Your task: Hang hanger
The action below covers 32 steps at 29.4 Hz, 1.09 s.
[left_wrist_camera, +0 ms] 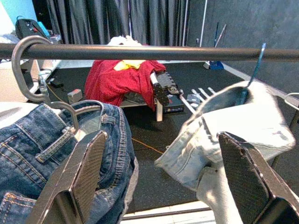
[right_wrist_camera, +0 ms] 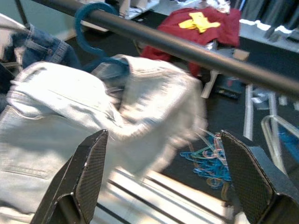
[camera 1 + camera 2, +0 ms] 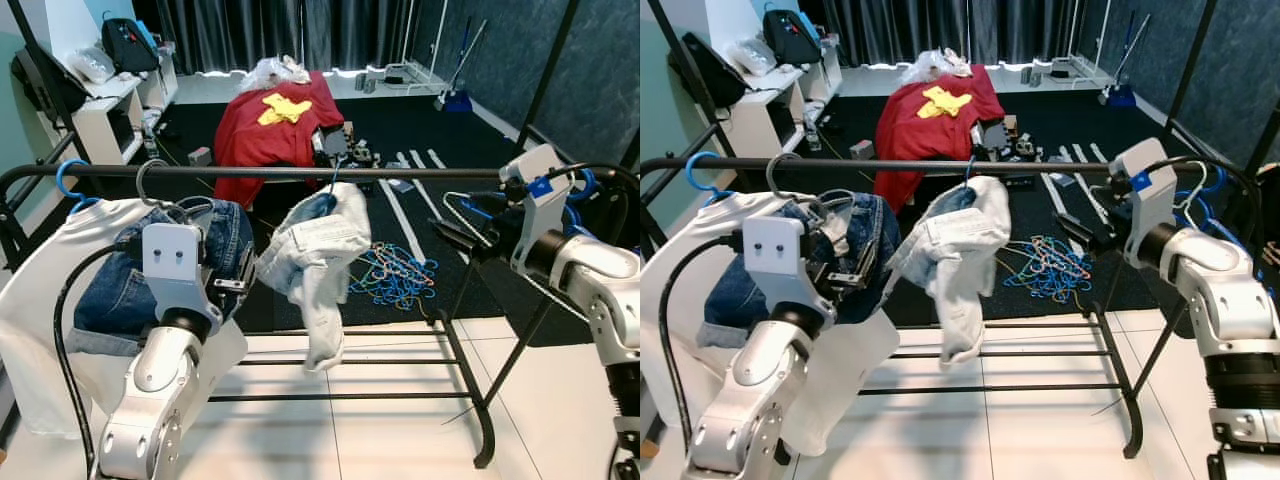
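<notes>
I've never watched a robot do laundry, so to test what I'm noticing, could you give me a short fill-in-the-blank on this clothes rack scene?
1. The light denim garment hangs from the black rail on a hanger coloured ____.
2. The dark blue jeans hang from a hanger whose hook is made of ____.
3. Over a piece of furniture behind the rack lies a red cloth bearing a patch coloured ____.
4. The fingers of the left gripper and right gripper stand ____.

Missing words: blue; metal; yellow; open

A lived-in home room: clothes rail hung with laundry, dark curtains, white shelf, cluttered floor.
</notes>
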Tool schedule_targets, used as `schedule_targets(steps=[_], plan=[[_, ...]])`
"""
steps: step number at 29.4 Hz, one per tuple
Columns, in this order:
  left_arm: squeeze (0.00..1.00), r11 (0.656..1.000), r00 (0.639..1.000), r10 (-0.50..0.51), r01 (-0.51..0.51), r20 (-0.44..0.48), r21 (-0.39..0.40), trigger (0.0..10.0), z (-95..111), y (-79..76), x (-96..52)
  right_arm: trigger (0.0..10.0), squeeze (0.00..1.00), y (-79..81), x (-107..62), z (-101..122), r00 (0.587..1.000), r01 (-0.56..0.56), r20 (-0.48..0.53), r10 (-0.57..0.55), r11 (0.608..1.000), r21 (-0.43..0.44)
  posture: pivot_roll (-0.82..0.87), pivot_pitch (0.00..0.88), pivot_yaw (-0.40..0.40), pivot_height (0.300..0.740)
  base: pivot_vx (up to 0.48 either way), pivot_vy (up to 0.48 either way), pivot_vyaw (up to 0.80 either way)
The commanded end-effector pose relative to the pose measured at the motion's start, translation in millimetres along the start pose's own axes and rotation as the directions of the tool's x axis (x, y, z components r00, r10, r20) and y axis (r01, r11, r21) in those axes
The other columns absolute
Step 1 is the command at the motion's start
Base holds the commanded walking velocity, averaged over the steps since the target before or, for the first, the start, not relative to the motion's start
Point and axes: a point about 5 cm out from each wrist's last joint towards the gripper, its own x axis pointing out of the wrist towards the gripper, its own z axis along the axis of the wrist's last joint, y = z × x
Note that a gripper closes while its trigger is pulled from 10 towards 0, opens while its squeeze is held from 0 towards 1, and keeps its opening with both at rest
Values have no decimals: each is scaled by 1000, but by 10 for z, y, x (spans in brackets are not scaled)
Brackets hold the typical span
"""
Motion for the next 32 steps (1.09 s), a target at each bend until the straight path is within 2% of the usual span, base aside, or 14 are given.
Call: schedule_targets(steps=[1,3,7,9,12,14,15,16,18,20,23,25,27,32], plan=[[0,999,1000,6,-5,-26,33,10000,-48,38,14,10000,0,148,95,-36,999,-44,-4,44,999,30,-141,0,-19,740,0,0,0],[0,999,1000,-9,10,-30,36,10000,-51,23,26,10000,0,219,166,-65,999,-46,17,45,996,70,-138,0,-19,740,0,0,0],[0,999,999,-17,19,-31,36,10000,-50,14,31,10000,0,235,189,-75,999,-43,25,41,996,84,-138,0,-19,740,0,0,0],[0,997,996,-80,80,-28,15,10000,-38,-53,54,10000,0,246,232,-174,1000,-5,19,3,991,131,-136,0,-23,740,0,0,0],[0,994,994,-108,109,-25,6,10000,-28,-85,62,10000,0,243,239,-220,1000,12,5,-13,990,138,-136,0,-23,740,0,0,0],[0,977,977,-213,213,-1,-29,10000,27,-206,108,10000,0,130,215,-404,988,141,-84,-132,983,120,-145,0,-20,740,0,0,0],[0,977,977,-213,213,-1,-29,10000,27,-206,108,10000,0,130,215,-404,988,141,-84,-132,983,120,-145,0,-20,740,0,0,0],[0,964,965,-262,262,9,-39,10000,52,-261,130,10000,0,71,192,-476,974,204,-121,-190,972,115,-147,0,-18,740,0,0,0],[0,964,965,-262,262,9,-39,10000,52,-261,130,10000,0,71,192,-476,974,204,-121,-190,972,115,-147,0,-18,740,0,0,0],[0,953,954,-300,300,11,-26,10000,64,-308,197,10000,0,-4,151,-533,957,270,-144,-252,955,124,-158,0,-10,740,0,0,-716],[0,954,954,-299,299,8,-22,10000,59,-307,213,10000,0,-8,146,-530,957,272,-139,-253,953,133,-158,0,-10,740,0,0,-756],[0,969,970,-244,244,-11,-22,10000,21,-246,242,10000,0,65,170,-487,971,229,-104,-214,960,163,-158,0,-8,740,0,0,0],[0,969,970,-244,244,-11,-22,10000,21,-246,242,10000,0,65,170,-487,971,229,-104,-214,960,163,-158,0,-8,740,0,0,0],[0,987,987,-159,159,-33,-11,10000,-20,-123,257,10000,0,150,206,-352,987,157,-13,-158,966,207,-148,0,0,740,0,0,0]])
